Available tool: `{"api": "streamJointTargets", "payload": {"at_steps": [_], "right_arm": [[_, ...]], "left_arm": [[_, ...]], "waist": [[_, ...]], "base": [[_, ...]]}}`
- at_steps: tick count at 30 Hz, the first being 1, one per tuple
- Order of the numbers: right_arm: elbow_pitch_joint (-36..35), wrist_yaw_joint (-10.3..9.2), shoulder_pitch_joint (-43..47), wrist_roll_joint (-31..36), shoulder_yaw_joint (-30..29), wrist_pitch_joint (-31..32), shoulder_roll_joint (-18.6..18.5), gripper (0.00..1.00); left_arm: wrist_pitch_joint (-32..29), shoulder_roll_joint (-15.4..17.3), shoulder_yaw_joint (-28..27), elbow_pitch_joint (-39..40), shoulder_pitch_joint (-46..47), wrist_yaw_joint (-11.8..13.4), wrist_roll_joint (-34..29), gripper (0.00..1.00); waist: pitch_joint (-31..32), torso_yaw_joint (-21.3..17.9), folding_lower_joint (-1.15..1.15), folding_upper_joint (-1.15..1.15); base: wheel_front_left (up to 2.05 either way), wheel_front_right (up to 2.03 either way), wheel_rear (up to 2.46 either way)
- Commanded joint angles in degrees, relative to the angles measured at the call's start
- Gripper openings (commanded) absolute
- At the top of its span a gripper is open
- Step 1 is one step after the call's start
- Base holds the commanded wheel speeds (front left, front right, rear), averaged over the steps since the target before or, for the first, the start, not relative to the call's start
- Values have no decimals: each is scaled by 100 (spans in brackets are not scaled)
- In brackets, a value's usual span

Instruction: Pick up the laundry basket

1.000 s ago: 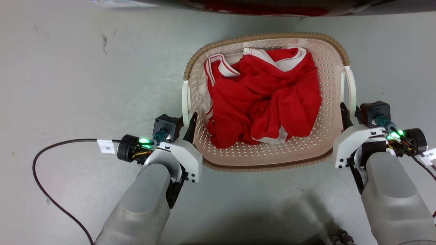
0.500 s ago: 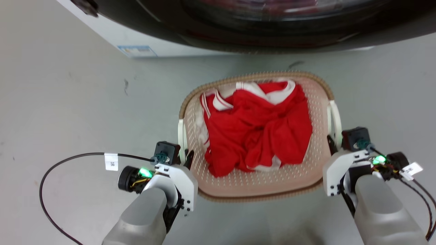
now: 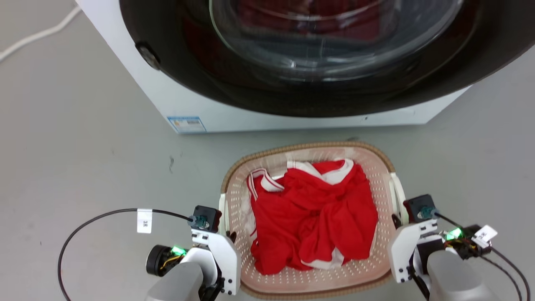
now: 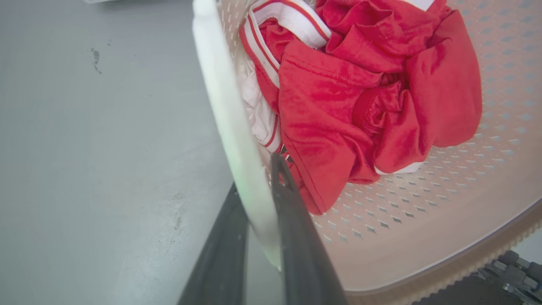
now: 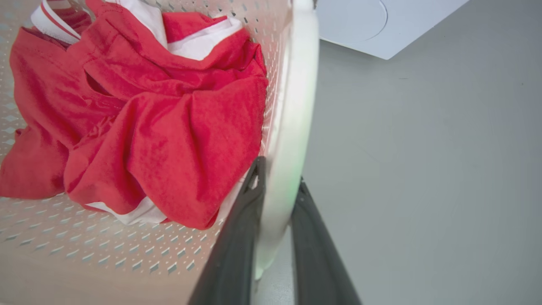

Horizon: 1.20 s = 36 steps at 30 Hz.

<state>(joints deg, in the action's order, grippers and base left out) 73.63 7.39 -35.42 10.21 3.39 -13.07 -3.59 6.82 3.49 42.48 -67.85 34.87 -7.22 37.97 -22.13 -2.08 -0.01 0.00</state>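
Note:
The laundry basket (image 3: pixel 307 146) is cream-white and perforated, with a tan woven-look rim, and sits low in the head view in front of the washer. Red and white clothes (image 3: pixel 317 213) fill it. My left gripper (image 3: pixel 228 236) is shut on the basket's left white loop handle (image 3: pixel 222 217). In the left wrist view its two dark fingers pinch that handle (image 4: pixel 224 106) at my left gripper (image 4: pixel 256 178). My right gripper (image 3: pixel 399 219) is shut on the right handle (image 3: pixel 399 194). The right wrist view shows my right gripper (image 5: pixel 279 173) clamping the loop (image 5: pixel 296 106).
A white washer (image 3: pixel 200 104) with a dark round door (image 3: pixel 317 62) stands just beyond the basket. A black cable (image 3: pixel 83 225) loops over the grey floor at the left, and a white cord (image 3: pixel 37 33) lies at the top left. The washer's corner (image 5: pixel 381 25) is near the right handle.
The whole head view has shifted: the washer has come into view and the basket now sits lower and looks smaller. Both grippers stay shut on the handles, keeping their places on the basket.

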Motion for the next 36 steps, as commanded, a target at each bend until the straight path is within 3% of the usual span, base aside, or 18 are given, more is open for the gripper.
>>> {"api": "streamJointTargets", "payload": {"at_steps": [1, 19, 36], "right_arm": [[-8, 18, 79, -118, 195, 41, 125, 0], [-118, 39, 551, -2025, 2141, 1205, 153, 0], [-125, 39, 750, -2855, 3197, 1923, 139, 0]], "left_arm": [[-41, -113, 109, 49, -50, -35, 59, 0], [-1074, 11, 749, -1, -449, -38, 989, 0], [-1658, 317, 1252, 51, -713, -30, 1589, 0]], "waist": [[313, -6, 1, 0], [1536, -8, 1, 0], [2263, -74, 1, 0]], "base": [[0, 0, 0], [0, 0, 0], [0, 0, 0]]}}
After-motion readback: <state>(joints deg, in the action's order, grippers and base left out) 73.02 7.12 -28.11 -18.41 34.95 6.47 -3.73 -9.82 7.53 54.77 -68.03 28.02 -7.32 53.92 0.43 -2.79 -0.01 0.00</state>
